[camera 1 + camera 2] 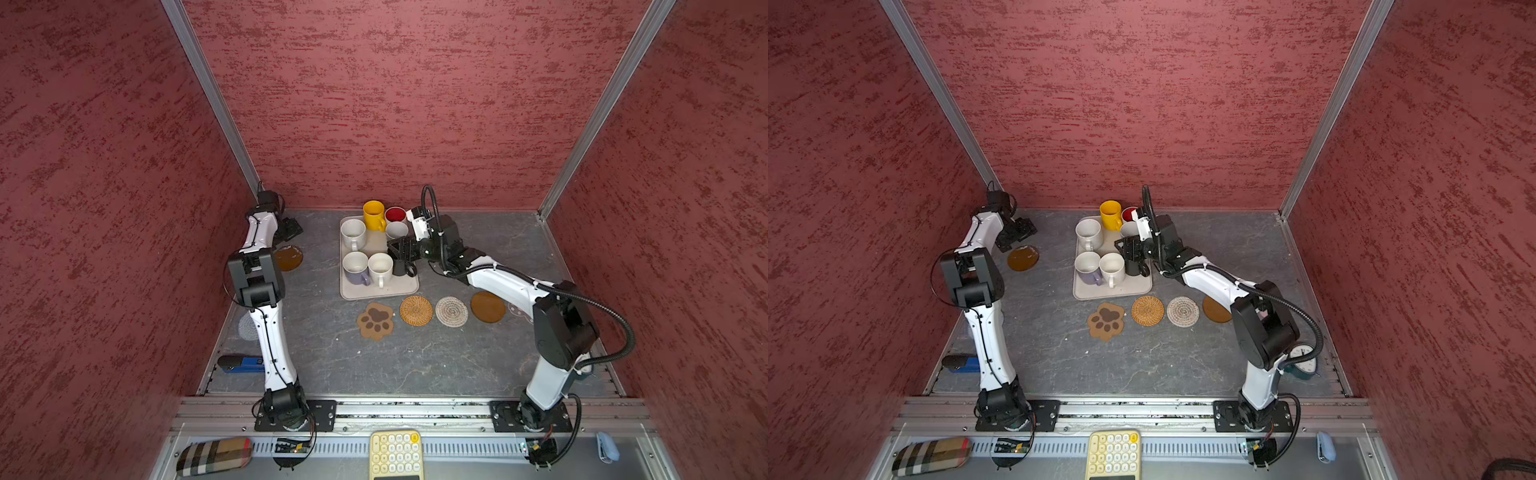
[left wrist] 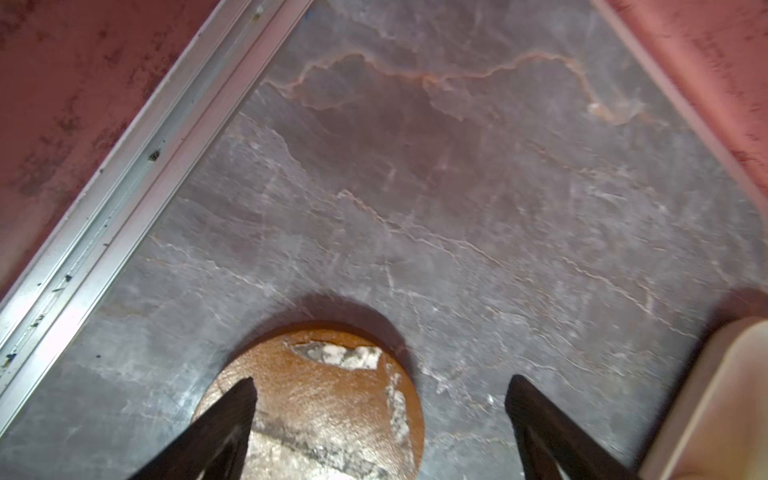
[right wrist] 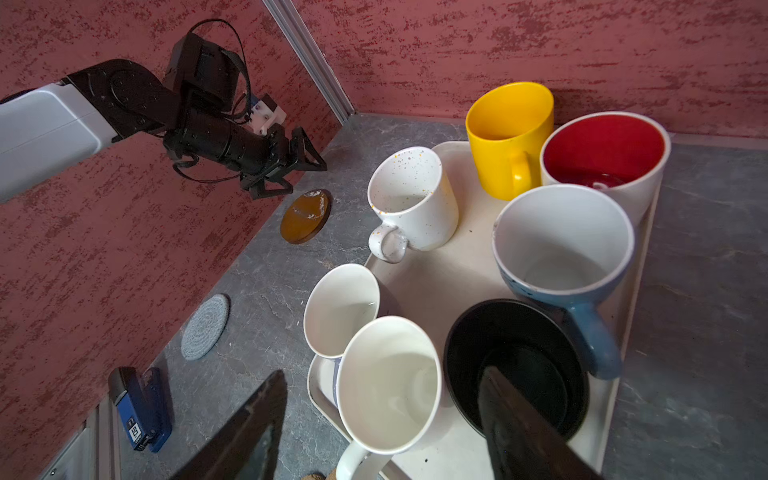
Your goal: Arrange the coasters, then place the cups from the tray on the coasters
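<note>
all seven cups (image 1: 353, 233) are packed close on the tray (image 1: 395, 291), near the far edge of the worktop (image 1: 332, 365). the right jaws hang partly open over the black cup (image 3: 519, 332) at the tray's right edge, and they hold nothing. one finger (image 3: 515, 436) is over its mouth. i cannot tell if it is inside. the white cup (image 3: 388, 382) is just beside it, so a squeeze or lift could bump that cup or tip the black one. the smooth cup might slip too.

near the far left corner, the left jaws are wide open and empty above a brown round coaster (image 2: 328, 399). only one finger is over it, so closing could push it away. it is flat and looks hard to grab. a row of five coasters (image 1: 416, 310) lies by the tray's near edge.
</note>
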Tool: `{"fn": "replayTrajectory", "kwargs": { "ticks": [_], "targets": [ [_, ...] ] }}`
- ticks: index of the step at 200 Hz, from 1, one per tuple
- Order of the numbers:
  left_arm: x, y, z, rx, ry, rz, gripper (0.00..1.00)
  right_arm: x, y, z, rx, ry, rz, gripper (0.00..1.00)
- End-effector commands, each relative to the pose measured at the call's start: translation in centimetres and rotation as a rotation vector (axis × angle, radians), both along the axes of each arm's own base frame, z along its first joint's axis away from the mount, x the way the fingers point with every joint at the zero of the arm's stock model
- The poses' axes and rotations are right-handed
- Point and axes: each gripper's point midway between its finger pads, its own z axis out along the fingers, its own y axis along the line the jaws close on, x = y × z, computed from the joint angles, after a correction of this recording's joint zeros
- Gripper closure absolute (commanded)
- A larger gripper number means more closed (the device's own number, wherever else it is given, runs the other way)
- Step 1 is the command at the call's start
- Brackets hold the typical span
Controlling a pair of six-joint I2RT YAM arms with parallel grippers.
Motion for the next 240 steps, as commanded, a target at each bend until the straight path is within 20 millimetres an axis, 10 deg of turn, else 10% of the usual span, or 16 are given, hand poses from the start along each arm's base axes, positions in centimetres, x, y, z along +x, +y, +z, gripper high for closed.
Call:
{"fn": "replayTrajectory", "kwargs": {
  "ticks": [1, 240],
  "targets": [
    [-1.0, 1.2, -1.2, 0.014, 0.058, 0.009, 0.07, 0.0, 0.4, 0.5, 0.004, -0.005, 0.016, 0.26],
    [-6.0, -3.1, -4.8, 0.086, 0.244, -0.113, 0.14, -3.7, -1.9, 2.4, 0.040, -0.022, 0.008, 0.27]
  ]
}}
